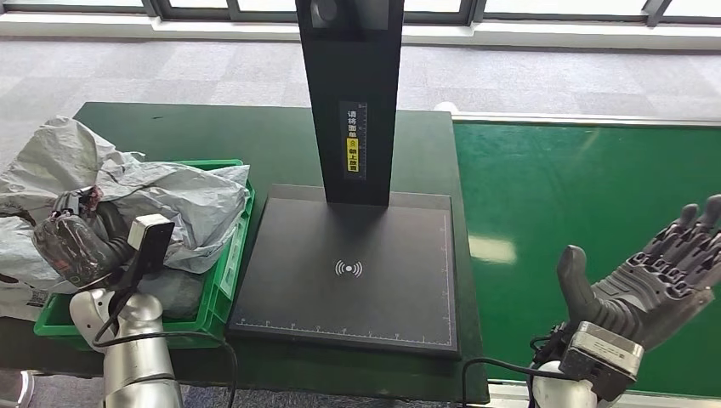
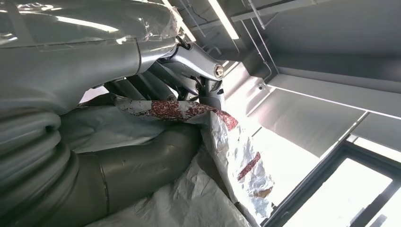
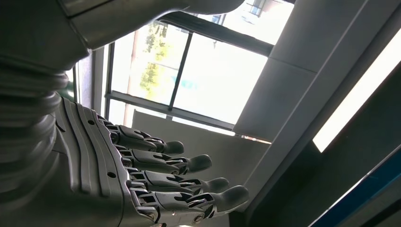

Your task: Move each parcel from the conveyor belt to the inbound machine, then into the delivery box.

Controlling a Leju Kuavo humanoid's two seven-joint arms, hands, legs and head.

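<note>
Green delivery box [image 1: 226, 270] heaped with grey parcels [image 1: 161, 200], left robot hand [image 1: 72, 242] gripping one

At frame centre, the black post [image 1: 350, 93] rises from the back edge of the scanner plate [image 1: 349, 272], blocking passage there. At lower left, grey bags [image 1: 170, 200] heap above the green crate [image 1: 228, 263]. The green belt [image 1: 578, 195] at right lies bare, giving open room.
</note>
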